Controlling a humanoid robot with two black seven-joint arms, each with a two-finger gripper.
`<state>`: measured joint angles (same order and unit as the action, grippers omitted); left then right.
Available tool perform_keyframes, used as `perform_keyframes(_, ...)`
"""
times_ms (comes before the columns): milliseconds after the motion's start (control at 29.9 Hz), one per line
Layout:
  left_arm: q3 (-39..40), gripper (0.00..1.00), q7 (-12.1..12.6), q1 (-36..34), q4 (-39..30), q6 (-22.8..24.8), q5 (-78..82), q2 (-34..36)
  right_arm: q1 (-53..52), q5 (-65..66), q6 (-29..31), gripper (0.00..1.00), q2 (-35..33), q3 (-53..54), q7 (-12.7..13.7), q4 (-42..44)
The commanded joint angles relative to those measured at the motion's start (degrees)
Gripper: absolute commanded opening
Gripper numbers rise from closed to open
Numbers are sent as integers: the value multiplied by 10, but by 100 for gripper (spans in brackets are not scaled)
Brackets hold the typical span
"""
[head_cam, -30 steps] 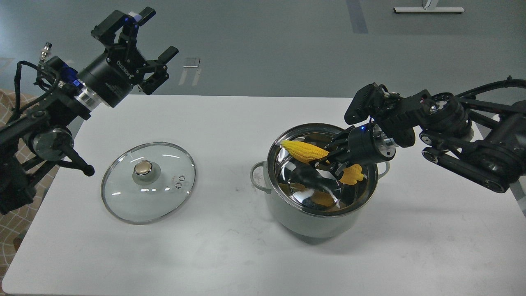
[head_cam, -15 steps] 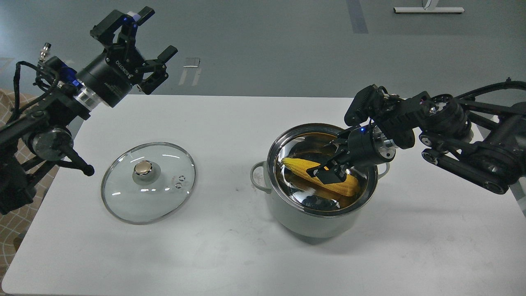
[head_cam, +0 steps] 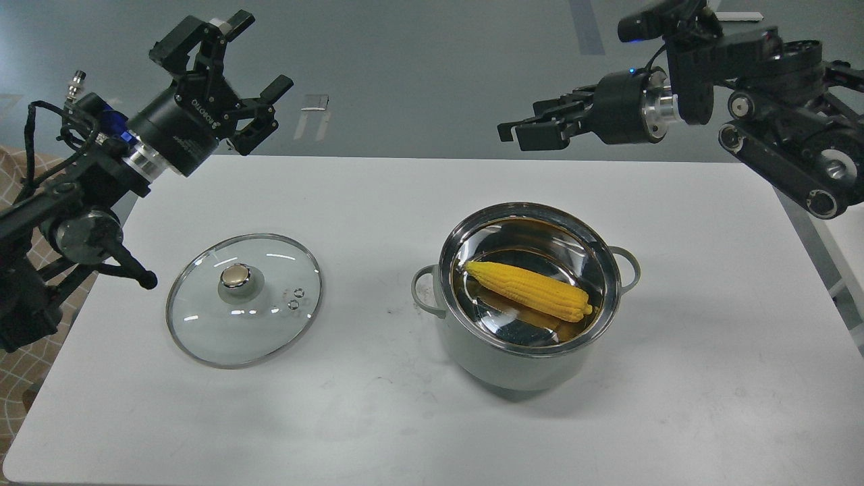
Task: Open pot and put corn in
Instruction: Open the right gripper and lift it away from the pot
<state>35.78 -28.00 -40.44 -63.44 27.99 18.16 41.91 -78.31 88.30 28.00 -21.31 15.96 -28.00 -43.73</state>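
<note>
The pale grey-green pot [head_cam: 513, 361] stands open, right of the table's middle. The yellow corn [head_cam: 528, 291] lies on its side inside it, tip to the left. The glass lid [head_cam: 244, 299] with a gold knob lies flat on the table to the pot's left. My right gripper [head_cam: 523, 131] is open and empty, raised well above and behind the pot. My left gripper [head_cam: 236, 74] is open and empty, raised above the table's far left corner.
The white table [head_cam: 405, 418] ends at its front edge near the bottom of the view. A patterned cloth surface [head_cam: 20, 378] lies beyond the left edge.
My right gripper let go of the corn, which settled in the pot. The gripper then rose up and back out of the pot. The left arm has not moved.
</note>
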Motion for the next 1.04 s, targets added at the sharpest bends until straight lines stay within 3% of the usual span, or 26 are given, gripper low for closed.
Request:
perform_keyframes(0, 0, 98, 0, 0, 5, -13, 0, -10, 4, -123, 0, 100, 21, 7, 0, 80)
perform_keyframes(134, 7, 98, 0, 0, 19, -58, -1, -38, 71, -333, -11, 100, 44, 33, 0, 119)
perform_keyframes(201, 14, 98, 0, 0, 26, -64, -1, -47, 90, -373, -14, 100, 44, 46, 0, 123)
perform_keyframes(402, 20, 98, 0, -3, 96, -48, -1, -88, 183, -450, 0, 100, 47, 186, 0, 151)
perform_keyframes(536, 37, 98, 0, -7, 181, 0, -1, -149, 212, -540, 0, 100, 83, 274, 0, 219)
perform_keyframes(703, 54, 98, 0, -11, 232, 0, -4, -204, 229, -564, 0, 100, 108, 319, 0, 245)
perform_keyframes(1005, 54, 98, 0, -14, 232, 0, -6, -209, 243, -565, 0, 100, 130, 371, 0, 255)
